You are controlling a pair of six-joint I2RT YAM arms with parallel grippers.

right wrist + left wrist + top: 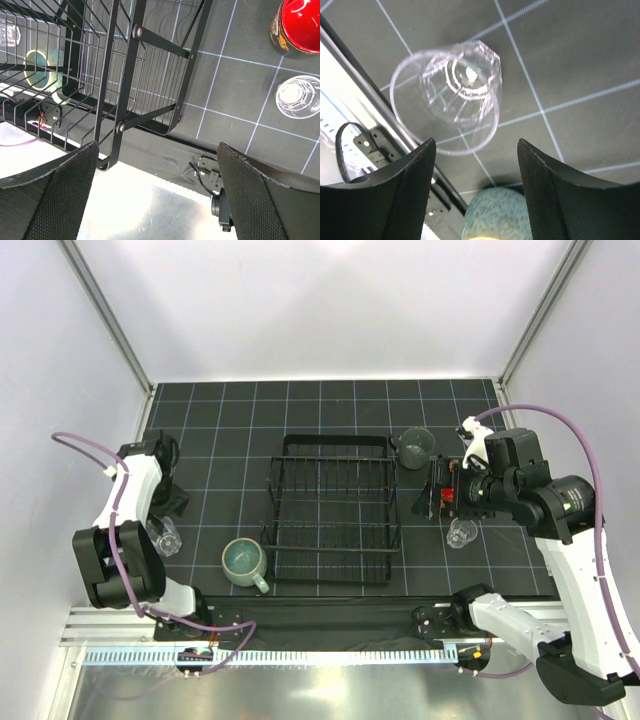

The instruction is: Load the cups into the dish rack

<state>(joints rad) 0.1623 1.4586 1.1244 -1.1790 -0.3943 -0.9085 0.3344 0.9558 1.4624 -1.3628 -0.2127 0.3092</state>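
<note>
With our left fingers (405,195) apart just short of the clear glass (447,100) on the tabletop (580,60), well left of the dish rack (336,437), we should centre them around its body and squeeze gently lest it slip, while our right fingers (55,185) hang wide apart.

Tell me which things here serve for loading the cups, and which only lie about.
For the job: dish rack, speckled green mug, grey-green mug, red-lined cup, left clear glass, right clear glass.
Only there: black grid mat, front rail.
</note>
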